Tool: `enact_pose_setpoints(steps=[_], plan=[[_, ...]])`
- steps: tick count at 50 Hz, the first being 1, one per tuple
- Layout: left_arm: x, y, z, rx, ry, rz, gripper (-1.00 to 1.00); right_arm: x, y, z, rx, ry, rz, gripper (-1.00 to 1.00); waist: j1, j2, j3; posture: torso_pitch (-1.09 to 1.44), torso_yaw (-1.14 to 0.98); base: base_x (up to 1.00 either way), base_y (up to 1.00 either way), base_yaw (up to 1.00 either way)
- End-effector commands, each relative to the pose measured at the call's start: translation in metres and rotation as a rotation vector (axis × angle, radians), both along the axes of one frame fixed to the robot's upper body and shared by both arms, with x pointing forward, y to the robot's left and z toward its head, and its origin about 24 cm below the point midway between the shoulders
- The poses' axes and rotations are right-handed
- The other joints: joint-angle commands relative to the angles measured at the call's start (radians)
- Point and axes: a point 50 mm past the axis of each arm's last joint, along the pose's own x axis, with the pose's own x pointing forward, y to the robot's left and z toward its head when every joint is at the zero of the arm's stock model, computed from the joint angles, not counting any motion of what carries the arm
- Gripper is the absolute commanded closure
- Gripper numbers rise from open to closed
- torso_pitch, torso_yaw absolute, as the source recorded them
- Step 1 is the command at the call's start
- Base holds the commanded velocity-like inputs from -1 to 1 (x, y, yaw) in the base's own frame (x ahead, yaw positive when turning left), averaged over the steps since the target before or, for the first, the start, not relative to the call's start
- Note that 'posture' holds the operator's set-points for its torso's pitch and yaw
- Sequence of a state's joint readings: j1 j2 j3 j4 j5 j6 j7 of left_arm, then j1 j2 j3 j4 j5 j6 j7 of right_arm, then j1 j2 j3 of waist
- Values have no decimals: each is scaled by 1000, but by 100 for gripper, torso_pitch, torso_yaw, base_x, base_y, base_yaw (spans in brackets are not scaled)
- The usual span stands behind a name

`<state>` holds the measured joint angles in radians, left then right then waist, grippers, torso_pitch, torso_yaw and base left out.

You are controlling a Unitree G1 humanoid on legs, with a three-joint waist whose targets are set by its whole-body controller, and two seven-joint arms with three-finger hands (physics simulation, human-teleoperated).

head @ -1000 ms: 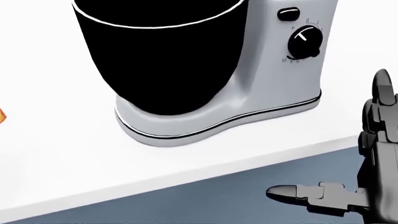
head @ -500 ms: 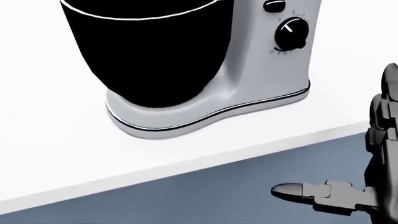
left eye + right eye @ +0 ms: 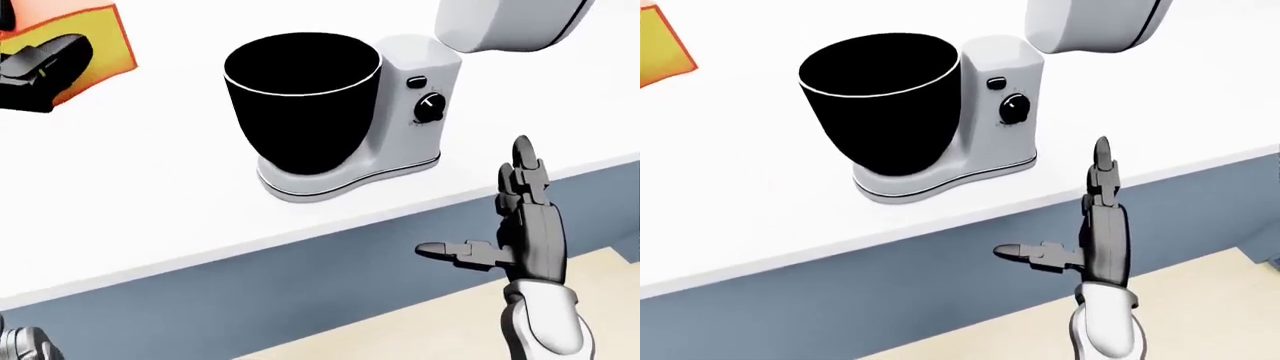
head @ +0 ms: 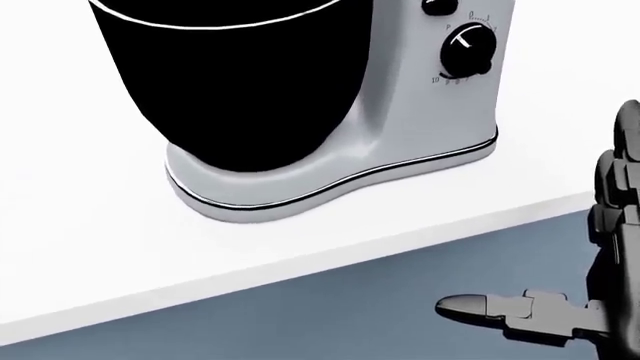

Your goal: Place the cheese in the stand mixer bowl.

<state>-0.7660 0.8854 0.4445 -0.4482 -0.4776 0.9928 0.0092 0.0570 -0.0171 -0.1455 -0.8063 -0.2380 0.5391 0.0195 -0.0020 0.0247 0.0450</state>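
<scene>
The stand mixer [image 3: 418,90] is silver and stands on the white counter [image 3: 150,202], with its head [image 3: 510,22] tilted up. Its black bowl [image 3: 300,97] is open at the top and nothing shows inside. The cheese [image 3: 95,34], a yellow wedge with an orange rim, is at the top left of the left-eye view. My left hand [image 3: 40,67] has its dark fingers closed round the cheese, well left of the bowl. My right hand [image 3: 490,214] stands open and empty at the counter's edge, right of the mixer, fingers up and thumb out to the left.
The counter's near edge runs across the views above a blue-grey cabinet front [image 3: 300,292]. Beige floor [image 3: 400,337] shows at the bottom. The head view holds the bowl's lower part [image 4: 240,82], the mixer's body, base and dial [image 4: 467,52], and my right hand's thumb [image 4: 480,307] and fingers.
The head view has shifted: the mixer now sits further left. An orange corner of cheese at its left edge has left the view. My right hand has barely moved.
</scene>
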Motion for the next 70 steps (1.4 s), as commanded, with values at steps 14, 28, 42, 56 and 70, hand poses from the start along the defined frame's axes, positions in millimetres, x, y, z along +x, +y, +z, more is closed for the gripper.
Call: enact_pose_setpoints(steps=[14, 28, 42, 56, 70], plan=[[11, -12, 31, 47, -121, -5, 100, -3, 2, 13, -23, -79, 6, -100, 0, -2, -21, 0, 0, 0, 0, 0], [28, -35, 33, 52, -113, -63, 100, -4, 0, 17, -39, -85, -1, -100, 1, -14, -22, 0, 0, 0, 0, 0], [42, -48, 35, 79, -102, -91, 100, -6, 0, 19, -37, -93, -3, -100, 3, -22, -22, 0, 0, 0, 0, 0], [55, -65, 34, 93, -90, -142, 100, -6, -1, 18, -31, -93, -6, -100, 5, -27, -23, 0, 0, 0, 0, 0], [64, -80, 35, 132, -86, -178, 100, -6, -2, 18, -26, -96, -3, -100, 6, -32, -24, 0, 0, 0, 0, 0]])
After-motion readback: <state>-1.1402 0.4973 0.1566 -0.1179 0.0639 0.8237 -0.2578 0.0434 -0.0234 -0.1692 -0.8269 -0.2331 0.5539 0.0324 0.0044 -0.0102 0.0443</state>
